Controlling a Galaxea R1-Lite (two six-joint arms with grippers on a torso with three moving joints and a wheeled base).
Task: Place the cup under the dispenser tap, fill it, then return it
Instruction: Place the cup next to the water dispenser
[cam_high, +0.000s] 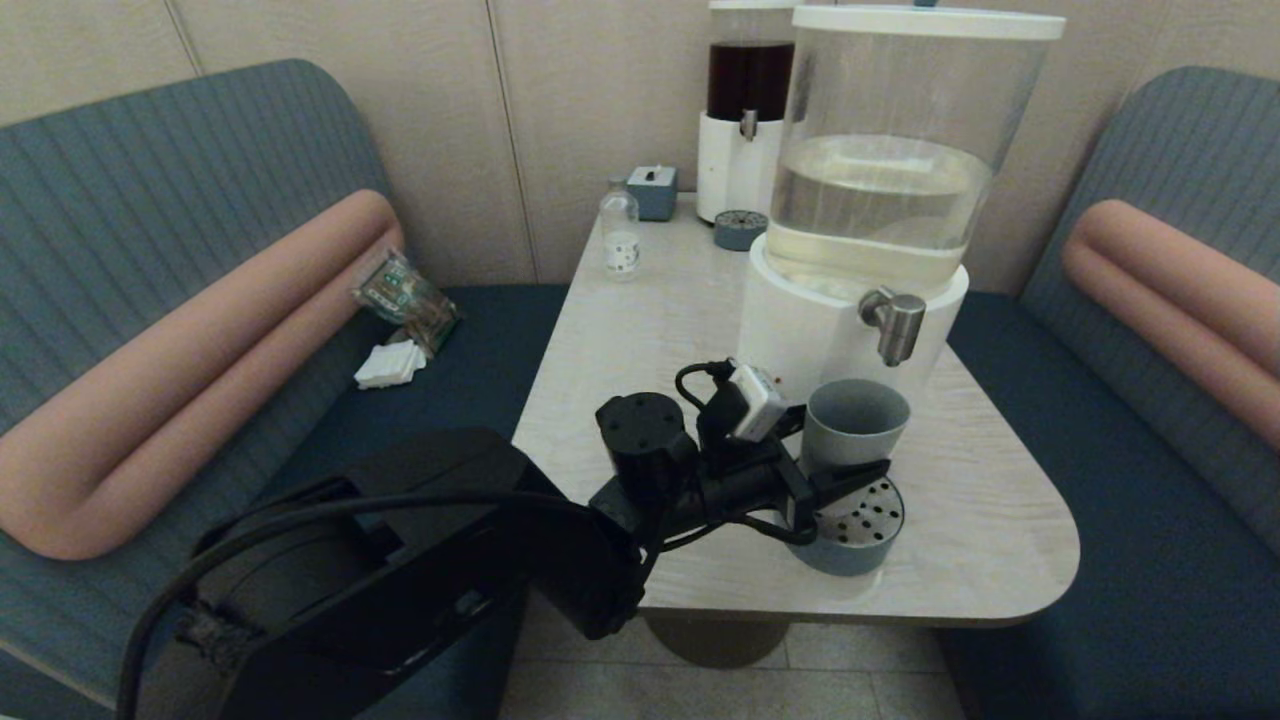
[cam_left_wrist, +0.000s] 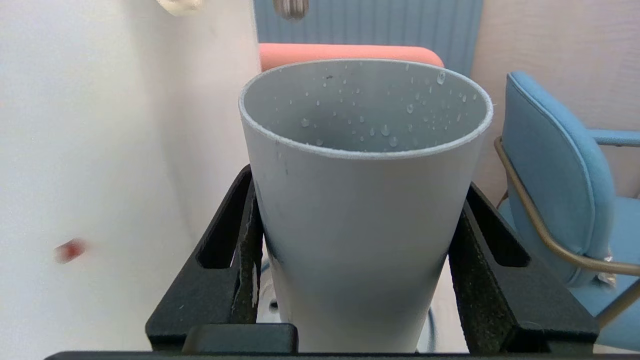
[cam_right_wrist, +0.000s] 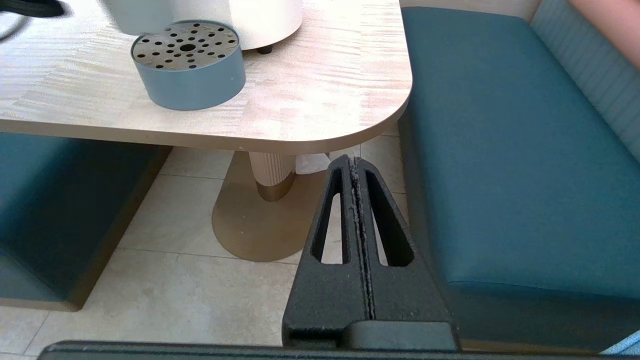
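The left gripper (cam_high: 835, 480) clamps the cup (cam_high: 856, 425) between both fingers, upright above the perforated tray (cam_high: 860, 535), just below the dispenser tap (cam_high: 897, 322). The right gripper (cam_right_wrist: 356, 165) hangs fully closed, empty, beside the table (cam_right_wrist: 320, 100).

The big dispenser (cam_high: 880, 200) stands on the table (cam_high: 640, 330). At 6 o'clock from its tap (cam_high: 893, 322) is the cup (cam_high: 855, 425), above the tray (cam_high: 855, 530). At 11 o'clock stands the second dispenser (cam_high: 745, 110); at 9 o'clock, a bottle (cam_high: 620, 235).
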